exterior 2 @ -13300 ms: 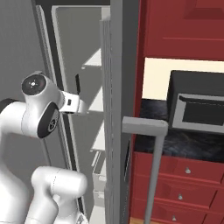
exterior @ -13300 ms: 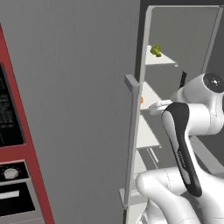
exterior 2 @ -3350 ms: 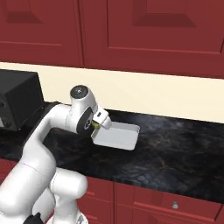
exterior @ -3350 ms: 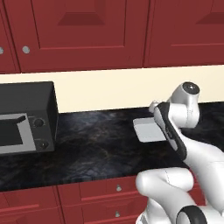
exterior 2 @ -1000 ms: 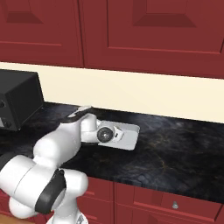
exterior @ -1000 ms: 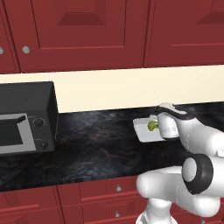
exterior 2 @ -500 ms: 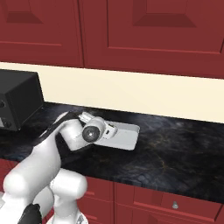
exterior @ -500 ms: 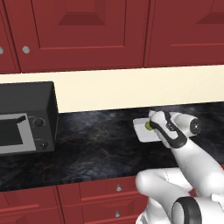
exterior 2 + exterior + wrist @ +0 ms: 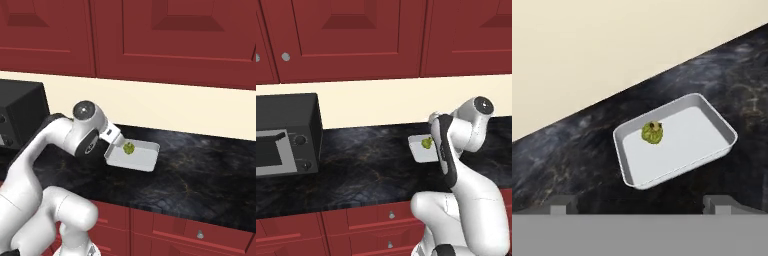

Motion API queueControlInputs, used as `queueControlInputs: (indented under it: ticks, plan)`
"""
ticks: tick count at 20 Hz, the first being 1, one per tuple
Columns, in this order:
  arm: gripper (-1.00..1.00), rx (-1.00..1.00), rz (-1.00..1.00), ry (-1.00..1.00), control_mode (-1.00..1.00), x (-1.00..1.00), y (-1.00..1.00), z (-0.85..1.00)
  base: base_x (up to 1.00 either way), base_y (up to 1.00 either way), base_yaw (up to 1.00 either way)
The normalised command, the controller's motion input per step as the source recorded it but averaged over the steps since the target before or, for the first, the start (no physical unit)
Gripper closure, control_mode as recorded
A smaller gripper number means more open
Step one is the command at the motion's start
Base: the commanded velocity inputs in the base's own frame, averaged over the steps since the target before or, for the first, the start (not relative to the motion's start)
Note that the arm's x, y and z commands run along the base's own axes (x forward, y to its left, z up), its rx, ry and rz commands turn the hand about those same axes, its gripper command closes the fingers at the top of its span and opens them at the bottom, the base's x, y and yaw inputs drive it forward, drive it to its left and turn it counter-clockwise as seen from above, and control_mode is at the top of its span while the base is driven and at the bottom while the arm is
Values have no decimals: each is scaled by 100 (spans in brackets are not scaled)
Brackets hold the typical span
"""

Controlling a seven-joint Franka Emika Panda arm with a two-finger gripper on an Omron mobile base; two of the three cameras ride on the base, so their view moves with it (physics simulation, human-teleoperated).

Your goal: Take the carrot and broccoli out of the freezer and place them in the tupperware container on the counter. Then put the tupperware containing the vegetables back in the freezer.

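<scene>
Hand view: broccoli (image 9: 653, 133) sits inside tupperware container (image 9: 712, 115), near its far corner, on black worktop (image 9: 562, 150). Claw (image 9: 640, 204) spread wide, empty, hovering w/ tips apart above tray.

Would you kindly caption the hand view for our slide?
Broccoli lying in the tupperware container on the black counter, open tool above.

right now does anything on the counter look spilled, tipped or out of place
Nothing stands out. The tupperware container sits flat on the counter, and the broccoli lies inside it near one corner. The gripper is open above it, holding nothing.
</scene>
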Motion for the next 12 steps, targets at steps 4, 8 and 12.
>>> queueControlInputs:
  ticks: [4,8,12]
  plan:
    - [-100,2,0,26,-100,-97,0,16,0,0,0]
    - [-100,3,1,8,-100,-100,0,0,0,0,0]
    - [-100,0,2,14,-100,-64,14,14,0,0,0]
